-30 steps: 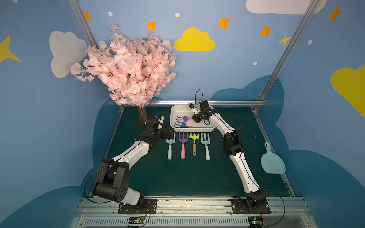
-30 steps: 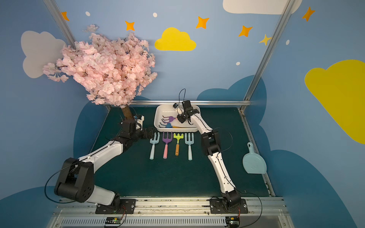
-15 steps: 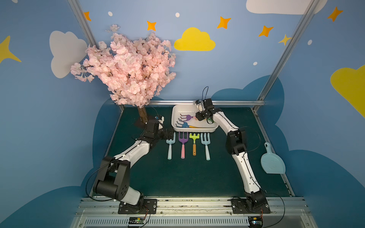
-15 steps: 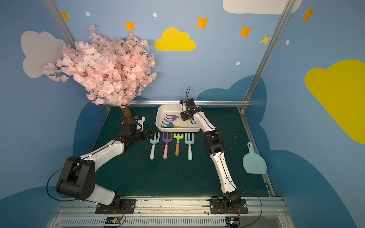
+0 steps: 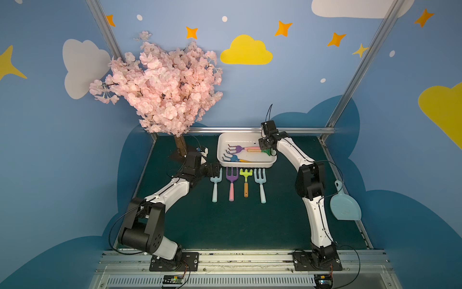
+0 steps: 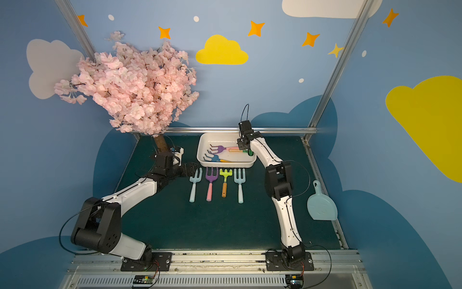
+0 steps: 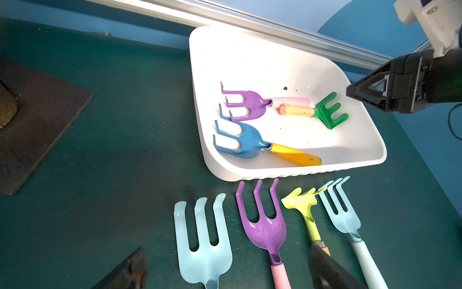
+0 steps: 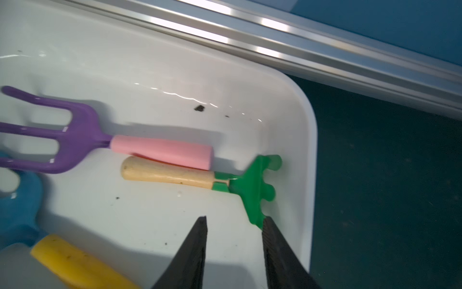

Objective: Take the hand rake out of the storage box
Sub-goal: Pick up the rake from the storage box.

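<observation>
Three tools [image 7: 246,105] lie in the storage box [image 8: 312,150], and we see the right gripper [image 8: 235,220] half open, empty, tips by the green hand rake [image 8: 252,187] head against the wall, presumably lining up a grasp, left gripper [image 5: 217,171] wide open outside.

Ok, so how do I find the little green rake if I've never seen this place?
Look beside the pink blossom tree for the white storage box. The green rake lies inside, at the end by the right gripper. It alone has a short green head and pale wooden handle; its neighbours are a purple rake and a blue rake.
</observation>
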Tool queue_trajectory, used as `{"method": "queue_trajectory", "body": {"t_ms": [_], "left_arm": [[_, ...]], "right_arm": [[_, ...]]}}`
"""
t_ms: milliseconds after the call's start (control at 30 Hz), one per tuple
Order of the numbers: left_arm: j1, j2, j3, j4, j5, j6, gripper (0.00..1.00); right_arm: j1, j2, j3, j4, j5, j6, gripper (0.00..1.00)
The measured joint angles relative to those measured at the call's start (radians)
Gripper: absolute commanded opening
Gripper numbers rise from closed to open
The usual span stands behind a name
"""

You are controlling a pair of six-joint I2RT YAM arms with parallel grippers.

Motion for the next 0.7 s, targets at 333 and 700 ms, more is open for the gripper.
{"method": "queue_trajectory", "body": {"t_ms": [333,700], "left_arm": [[0.0,0.0,0.0,0.002,0.019,-0.011,1.0],[0.0,0.0,0.0,0.002,0.019,-0.018,1.0]], "right_arm": [[-0.032,0.035,0.019,-0.019,0.079,0.046,0.33],[-0.041,0.101,0.051,-0.007,0.088,0.036,0.31]]}}
